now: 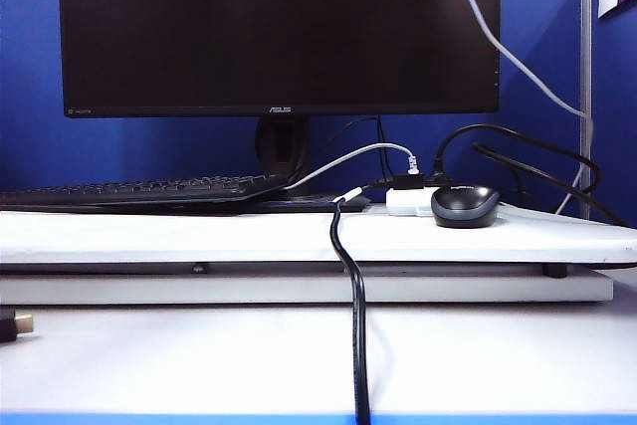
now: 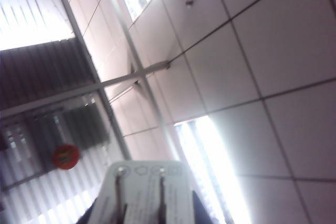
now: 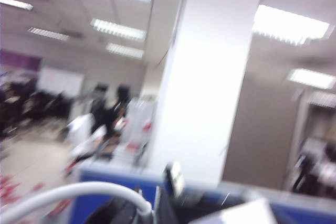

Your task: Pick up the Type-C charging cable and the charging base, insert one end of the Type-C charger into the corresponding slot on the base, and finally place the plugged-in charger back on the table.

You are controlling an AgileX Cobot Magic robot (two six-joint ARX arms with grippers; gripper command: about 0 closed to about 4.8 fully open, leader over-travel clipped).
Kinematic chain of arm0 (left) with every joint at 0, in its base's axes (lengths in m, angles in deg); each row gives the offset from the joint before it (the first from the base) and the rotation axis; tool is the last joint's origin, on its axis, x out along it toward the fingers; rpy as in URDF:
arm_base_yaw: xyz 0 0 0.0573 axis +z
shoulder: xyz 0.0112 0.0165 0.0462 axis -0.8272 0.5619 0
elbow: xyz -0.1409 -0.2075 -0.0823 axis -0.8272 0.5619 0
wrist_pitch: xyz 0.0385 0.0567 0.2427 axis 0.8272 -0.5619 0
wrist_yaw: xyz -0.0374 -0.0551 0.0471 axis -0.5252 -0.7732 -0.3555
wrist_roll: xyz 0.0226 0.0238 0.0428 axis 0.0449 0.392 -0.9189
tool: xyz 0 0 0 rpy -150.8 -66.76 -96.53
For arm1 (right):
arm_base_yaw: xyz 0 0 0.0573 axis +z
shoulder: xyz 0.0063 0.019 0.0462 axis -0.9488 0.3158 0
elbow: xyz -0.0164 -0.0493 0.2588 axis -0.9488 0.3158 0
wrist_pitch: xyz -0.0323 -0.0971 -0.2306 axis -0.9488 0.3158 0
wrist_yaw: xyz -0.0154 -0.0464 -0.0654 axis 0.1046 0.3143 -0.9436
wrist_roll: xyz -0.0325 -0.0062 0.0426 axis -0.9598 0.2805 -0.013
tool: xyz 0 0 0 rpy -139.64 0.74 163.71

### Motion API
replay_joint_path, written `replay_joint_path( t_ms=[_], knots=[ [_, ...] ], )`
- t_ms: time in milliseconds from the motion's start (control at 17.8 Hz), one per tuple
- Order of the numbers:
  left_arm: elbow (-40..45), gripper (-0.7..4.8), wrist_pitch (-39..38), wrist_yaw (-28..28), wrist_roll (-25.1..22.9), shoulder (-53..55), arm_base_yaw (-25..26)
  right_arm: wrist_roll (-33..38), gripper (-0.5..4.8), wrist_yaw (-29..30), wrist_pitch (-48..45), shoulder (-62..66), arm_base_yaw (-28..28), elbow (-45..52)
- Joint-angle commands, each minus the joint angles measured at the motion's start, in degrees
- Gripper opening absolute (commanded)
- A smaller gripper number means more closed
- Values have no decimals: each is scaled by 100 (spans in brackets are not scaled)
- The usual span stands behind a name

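White surface with rounded front edge, carrying a monitor on its stand. Left of the stand: a black keyboard. Right of the stand: a flat white box with black plugs, touching a dark mouse farther right. A thick black cable runs from near the stand's right side over the front edge and hangs down.

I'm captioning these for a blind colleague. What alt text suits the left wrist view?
The left gripper, pointing up at the ceiling, holds the charging base, a white block whose two metal prongs face the camera. Behind it are white ceiling tiles and bright strip lights.
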Motion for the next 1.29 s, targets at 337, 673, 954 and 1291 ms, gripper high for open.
replay_joint_path(
  t_ms=[337,673,954,1291],
  knots=[
    [-66,-6,-13,55,83,-275,-11,-3541,-1,-369,-1060,560,1014,-7],
    [-63,-6,-157,-9,83,-398,-11,-5060,0,-511,-612,623,1093,-7],
    [-63,-6,140,-55,83,-420,-9,-5672,0,-116,-1438,723,1093,-7],
    [-66,-6,-850,-262,87,-682,-11,-6419,-1,-33,-1805,761,1165,-2]
  ],
)
